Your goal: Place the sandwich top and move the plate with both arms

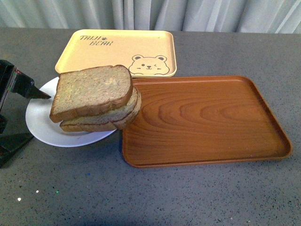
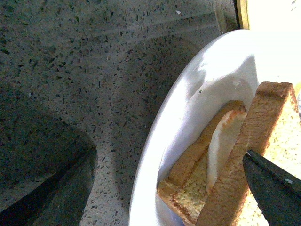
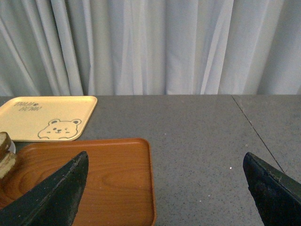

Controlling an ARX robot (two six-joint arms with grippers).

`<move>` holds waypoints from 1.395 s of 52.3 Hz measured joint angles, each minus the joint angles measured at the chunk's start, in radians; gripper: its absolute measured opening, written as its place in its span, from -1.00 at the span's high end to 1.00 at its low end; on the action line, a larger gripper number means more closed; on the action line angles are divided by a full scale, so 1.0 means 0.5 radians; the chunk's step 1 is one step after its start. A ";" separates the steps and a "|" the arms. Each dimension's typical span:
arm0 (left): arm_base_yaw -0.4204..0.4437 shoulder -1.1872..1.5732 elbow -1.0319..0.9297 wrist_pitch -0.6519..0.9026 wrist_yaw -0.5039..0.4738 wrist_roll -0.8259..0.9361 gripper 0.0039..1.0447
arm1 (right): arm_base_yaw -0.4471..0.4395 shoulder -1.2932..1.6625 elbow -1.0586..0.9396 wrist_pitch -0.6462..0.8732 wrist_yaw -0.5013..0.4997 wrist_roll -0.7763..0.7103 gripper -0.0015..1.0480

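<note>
Left gripper (image 1: pixel 37 117) gaped open, empty, at left rim of plate (image 1: pixel 56 135), one fingertip by sandwich top (image 1: pixel 91 88), which lay on the stacked bread on that plate. Right gripper (image 3: pixel 162 188) was spread open, empty, on near side of brown tray (image 3: pixel 108 179).

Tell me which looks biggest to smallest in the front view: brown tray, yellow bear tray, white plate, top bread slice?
1. brown tray
2. yellow bear tray and white plate: these look about alike. The tray sits farther back and bread hides part of the plate, so I can't rank them.
3. top bread slice
</note>
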 joint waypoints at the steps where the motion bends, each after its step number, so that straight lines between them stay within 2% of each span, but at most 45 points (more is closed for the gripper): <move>1: -0.002 0.004 0.001 0.005 0.005 -0.008 -0.83 | 0.000 0.000 0.000 0.000 0.000 0.000 -0.82; 22: -0.024 0.070 -0.010 0.156 0.046 -0.169 -0.80 | 0.000 0.000 0.000 0.000 0.000 0.000 -0.82; 31: -0.024 0.127 -0.040 0.218 0.075 -0.264 -0.17 | 0.000 0.000 0.000 0.000 0.000 0.000 -0.82; 50: -0.041 0.198 -0.058 0.278 0.157 -0.315 0.85 | 0.000 0.000 0.000 0.000 0.000 0.000 -0.82; 54: -0.043 0.195 -0.058 0.317 0.185 -0.314 0.96 | 0.000 0.000 0.000 0.000 0.000 0.000 -0.82; 73: -0.069 0.202 -0.139 0.514 0.176 -0.365 0.96 | 0.000 0.000 0.000 0.000 0.000 0.000 -0.82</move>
